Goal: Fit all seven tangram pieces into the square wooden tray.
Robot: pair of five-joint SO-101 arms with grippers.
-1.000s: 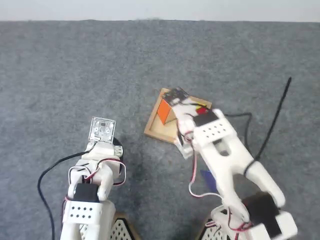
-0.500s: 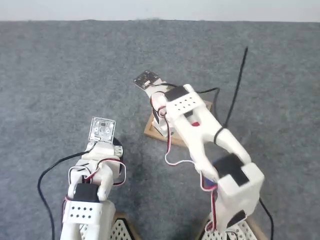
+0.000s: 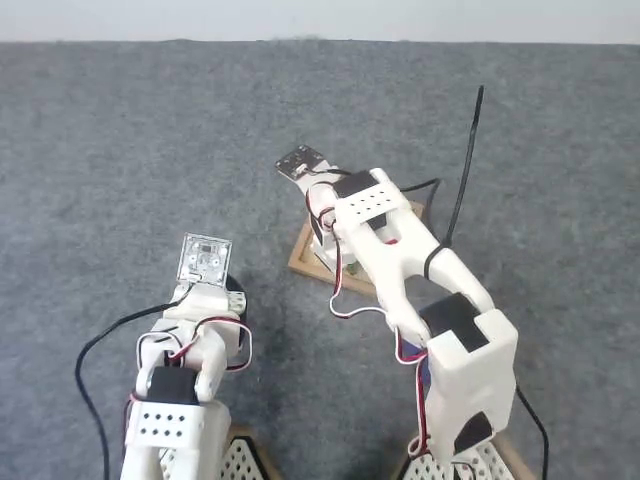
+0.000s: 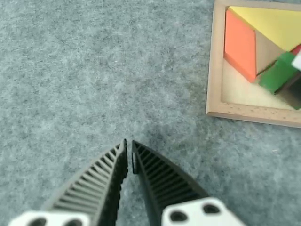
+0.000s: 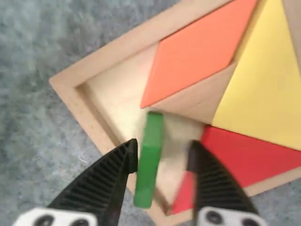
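Observation:
The square wooden tray (image 5: 70, 89) holds an orange parallelogram (image 5: 197, 52), a yellow triangle (image 5: 263, 84), a red piece (image 5: 244, 150) and a plain wood triangle (image 5: 197, 101). A green piece (image 5: 149, 155) stands on edge over the tray's bare corner. It rests against one finger of my right gripper (image 5: 162, 143), which is open, the other finger apart from the piece. In the high view the right arm (image 3: 385, 235) covers most of the tray (image 3: 303, 256). My left gripper (image 4: 129, 142) is shut and empty above the grey mat, short of the tray (image 4: 214, 70).
Grey mat surrounds the tray on all sides. The left arm (image 3: 195, 330) stands at the near left. Something blue (image 3: 408, 352) shows on the mat beside the right arm. A black cable (image 3: 465, 160) rises from the right arm.
The right arm swung from the tray's right side to over the tray, its wrist now farther and more to the left. The left arm has stayed still.

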